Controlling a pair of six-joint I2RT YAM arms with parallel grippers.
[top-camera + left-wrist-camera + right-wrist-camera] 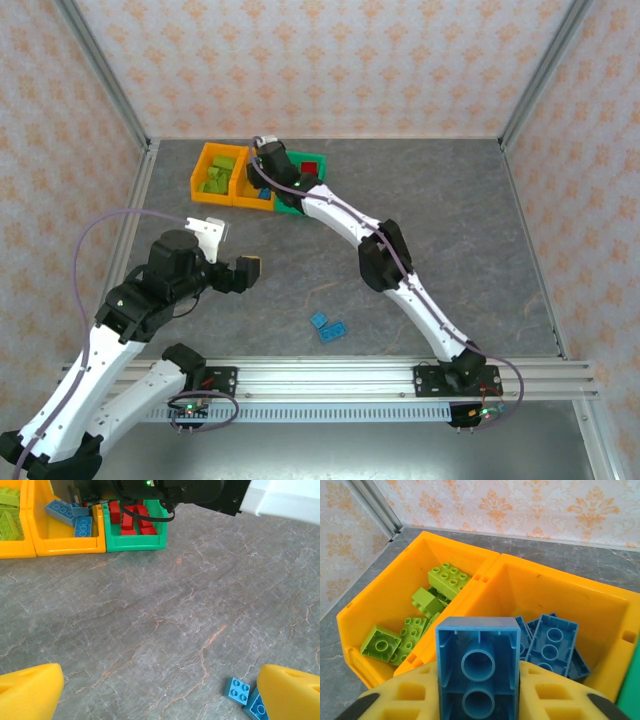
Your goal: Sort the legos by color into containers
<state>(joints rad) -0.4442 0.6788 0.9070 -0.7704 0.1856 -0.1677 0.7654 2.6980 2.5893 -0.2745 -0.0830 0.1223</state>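
My right gripper (479,697) is opening around a light blue lego (477,660), hollow underside facing the camera, between its yellow foam fingers (405,700). It hangs over the middle orange container. The left one (380,595) holds lime green legos (447,580); the middle one (560,595) holds blue legos (550,645). The green container (135,542) holds red legos (131,520). My left gripper (160,692) is open over bare table. Two blue legos (238,690) lie next to its right finger (290,690), also on the table in the top view (327,326).
The three containers stand in a row at the back left of the grey table (450,220), close to the metal frame post (110,90). My right arm (380,250) stretches diagonally across the middle. Patterned walls close in the back and sides.
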